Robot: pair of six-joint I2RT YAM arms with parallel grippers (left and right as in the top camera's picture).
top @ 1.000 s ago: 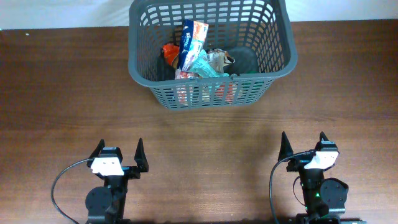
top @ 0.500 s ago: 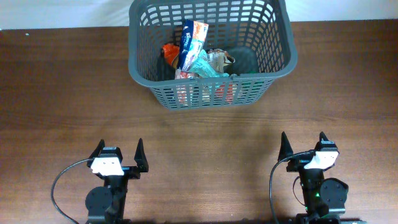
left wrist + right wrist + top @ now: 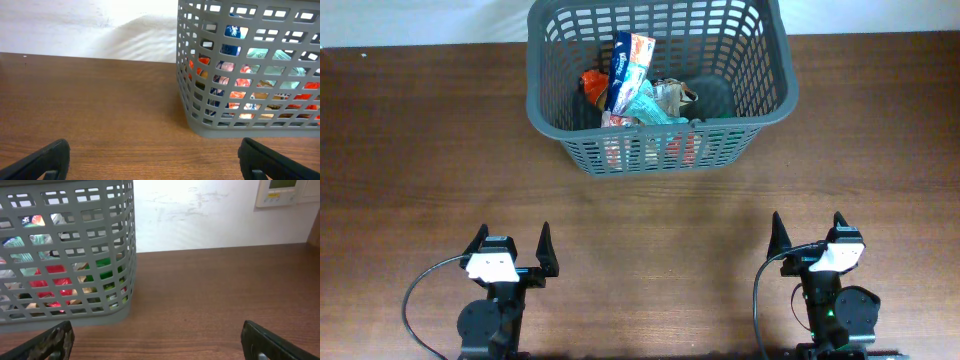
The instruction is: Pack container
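Nothing moved since the earlier frames: left fingers and right fingers both spread apart, holding nothing, low over the desk. The container stands well ahead of both pairs, roughly between them. It holds a blue-white packet, a teal packet, a red-orange packet and other jumbled wrappers.
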